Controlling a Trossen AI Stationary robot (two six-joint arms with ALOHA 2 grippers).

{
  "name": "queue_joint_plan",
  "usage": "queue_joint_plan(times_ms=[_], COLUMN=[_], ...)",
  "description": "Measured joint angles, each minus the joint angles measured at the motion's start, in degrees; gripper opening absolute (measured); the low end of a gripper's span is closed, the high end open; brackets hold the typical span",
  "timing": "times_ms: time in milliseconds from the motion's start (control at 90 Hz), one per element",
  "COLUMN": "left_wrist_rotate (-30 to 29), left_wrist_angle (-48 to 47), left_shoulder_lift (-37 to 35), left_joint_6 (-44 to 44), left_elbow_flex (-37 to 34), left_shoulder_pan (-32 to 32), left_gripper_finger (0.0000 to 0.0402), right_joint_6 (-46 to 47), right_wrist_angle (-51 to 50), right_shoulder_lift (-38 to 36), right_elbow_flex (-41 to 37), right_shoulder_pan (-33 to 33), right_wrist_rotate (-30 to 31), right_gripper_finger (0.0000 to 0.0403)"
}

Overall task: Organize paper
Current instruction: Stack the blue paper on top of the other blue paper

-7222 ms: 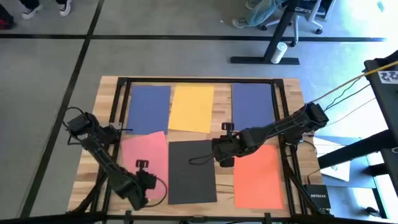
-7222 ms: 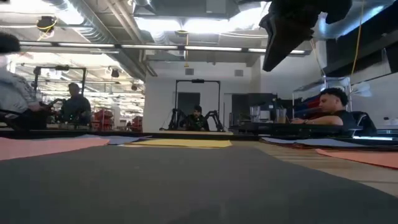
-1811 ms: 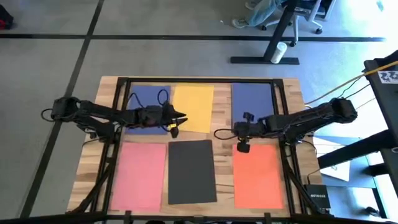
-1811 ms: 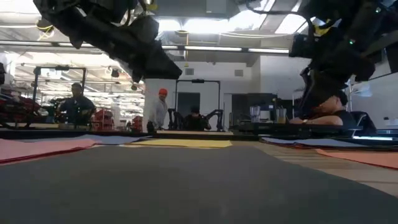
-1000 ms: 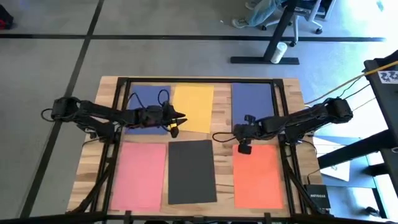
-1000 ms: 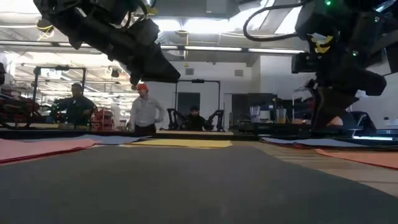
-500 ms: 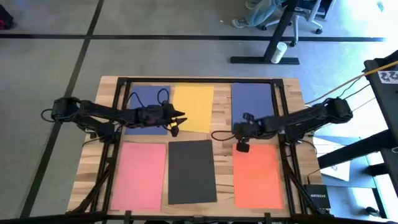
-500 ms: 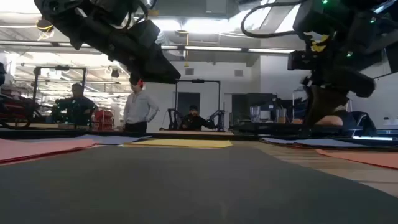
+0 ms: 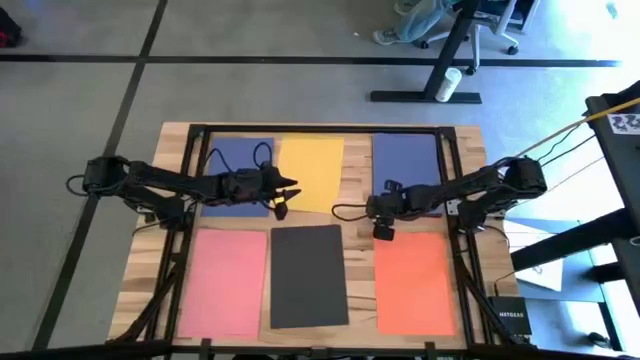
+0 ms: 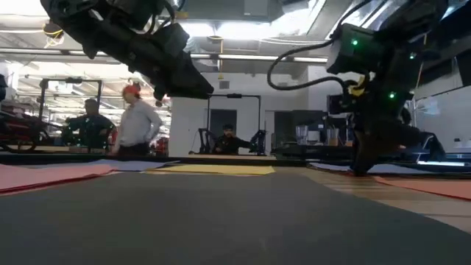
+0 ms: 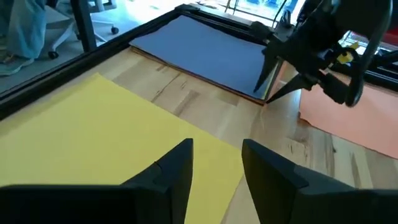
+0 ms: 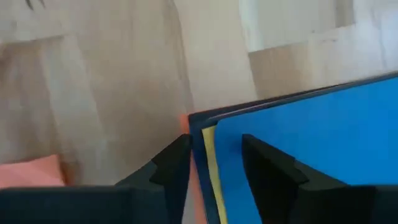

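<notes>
The right end effector (image 9: 381, 226), fingers apart, points down at the near corner of the right blue sheet (image 9: 405, 160). The left end effector (image 9: 284, 195), also parted, hovers over the yellow sheet (image 9: 310, 165). Pink (image 9: 223, 280), dark grey (image 9: 308, 275) and orange (image 9: 414, 285) sheets lie flat along the bench (image 9: 357, 190).

Two blue sheets (image 9: 239, 176) (image 9: 406, 160), one yellow sheet (image 9: 311, 172), one pink sheet (image 9: 224, 283), one black sheet (image 9: 309, 276), one orange sheet (image 9: 416, 284).

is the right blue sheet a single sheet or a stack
A stack: at the blue sheet's corner, yellow and orange edges show beneath it, by the open right tool.
</notes>
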Motion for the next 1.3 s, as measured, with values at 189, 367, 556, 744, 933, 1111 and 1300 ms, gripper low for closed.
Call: queue_joint_plan(times_ms=[189, 367, 556, 744, 933, 1111, 1300], left_wrist_rotate=[0.0, 0.0, 0.0, 0.0, 0.0, 0.0, 0.0], left_wrist_angle=[0.0, 0.0, 0.0, 0.0, 0.0, -0.1, -1.7], left_shoulder_lift=[0.0, 0.0, 0.0, 0.0, 0.0, 0.0, 0.0], left_joint_6=[0.0, -0.2, -0.2, -0.2, -0.2, -0.8, -1.1], left_elbow_flex=[0.0, 0.0, 0.0, 0.0, 0.0, 0.0, 0.0], left_shoulder_pan=[0.0, 0.0, 0.0, 0.0, 0.0, 0.0, 0.0], left_gripper_finger=[0.0125, 0.0125, 0.0125, 0.0125, 0.0125, 0.0125, 0.0125], right_joint_6=[0.1, 0.4, 0.2, 1.2, 1.3, 0.8, -0.3], right_wrist_angle=[-0.5, -1.2, -2.0, -3.4, -5.1, -3.0, -1.8], right_shoulder_lift=[-0.4, -0.5, -0.5, -3.7, -5.2, -2.8, -2.3], right_elbow_flex=[0.7, 2.4, 2.4, 2.4, 2.3, 1.1, 0.7], right_shoulder_pan=[0.0, 0.1, 0.1, 0.1, -1.5, -4.2, -4.5], right_wrist_rotate=[-3.3, -6.3, -4.4, -3.6, -2.4, -5.0, -6.2], right_gripper_finger=[0.0147, 0.0147, 0.0147, 0.0147, 0.0147, 0.0147, 0.0147])
